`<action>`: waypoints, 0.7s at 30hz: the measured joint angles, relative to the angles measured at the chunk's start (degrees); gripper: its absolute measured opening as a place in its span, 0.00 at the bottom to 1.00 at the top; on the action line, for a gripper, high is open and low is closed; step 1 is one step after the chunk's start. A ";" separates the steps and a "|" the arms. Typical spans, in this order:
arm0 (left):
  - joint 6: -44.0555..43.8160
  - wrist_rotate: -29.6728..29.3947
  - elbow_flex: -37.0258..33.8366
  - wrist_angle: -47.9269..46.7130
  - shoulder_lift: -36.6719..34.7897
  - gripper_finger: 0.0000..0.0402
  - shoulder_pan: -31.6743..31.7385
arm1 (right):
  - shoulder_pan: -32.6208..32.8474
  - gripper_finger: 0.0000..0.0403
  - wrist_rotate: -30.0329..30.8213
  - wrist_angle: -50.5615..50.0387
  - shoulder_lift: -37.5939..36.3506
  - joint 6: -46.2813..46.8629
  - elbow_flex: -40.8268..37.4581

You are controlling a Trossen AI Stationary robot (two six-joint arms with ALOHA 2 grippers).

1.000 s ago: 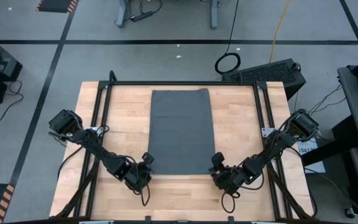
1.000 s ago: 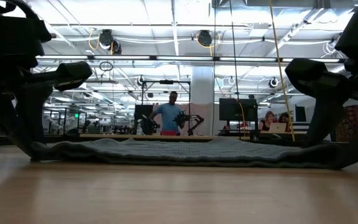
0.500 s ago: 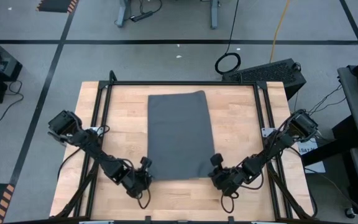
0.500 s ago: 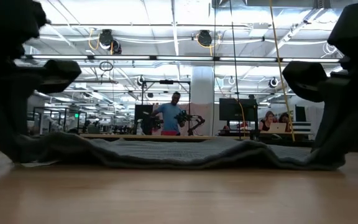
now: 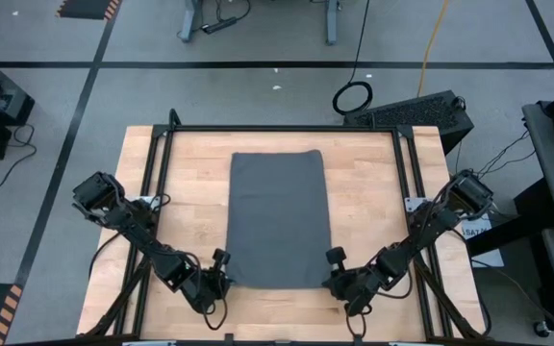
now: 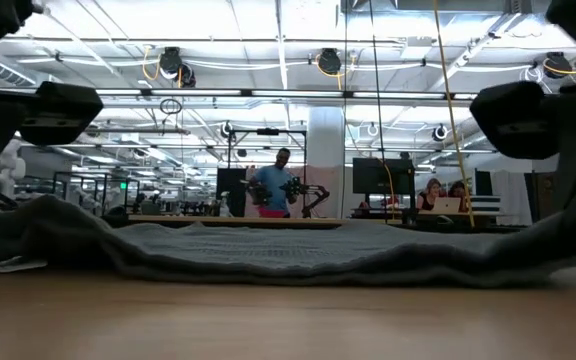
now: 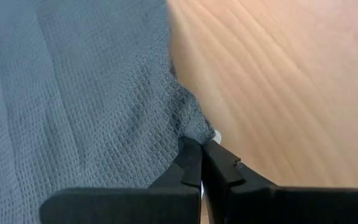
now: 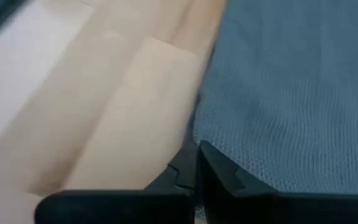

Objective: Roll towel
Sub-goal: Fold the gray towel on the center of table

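Though each pinched corner hides between fingers, left tool (image 7: 201, 163) and right tool (image 8: 196, 163) clamp the towel (image 5: 278, 219)

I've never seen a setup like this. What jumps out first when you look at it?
A dark grey towel lies spread in the middle of the wooden table. At its near edge the left gripper and the right gripper each pinch a corner shut, and the low view shows those corners lifted slightly off the wood.
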 joint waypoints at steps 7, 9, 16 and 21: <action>0.00 -0.25 0.00 -0.36 -0.02 0.00 0.11 | 0.15 0.04 -5.41 0.01 -0.07 -1.44 1.09; 0.02 -0.25 0.02 -0.36 -0.02 0.00 0.12 | 0.37 0.10 -6.44 0.02 -0.07 -2.83 1.09; -0.74 -0.19 0.02 -0.42 -0.04 0.00 0.13 | 0.42 0.42 -6.45 -2.02 -2.76 -4.68 1.09; -2.08 -0.11 0.04 -0.49 -0.04 0.00 0.13 | 2.64 0.58 -5.32 -10.20 -4.79 -0.58 1.14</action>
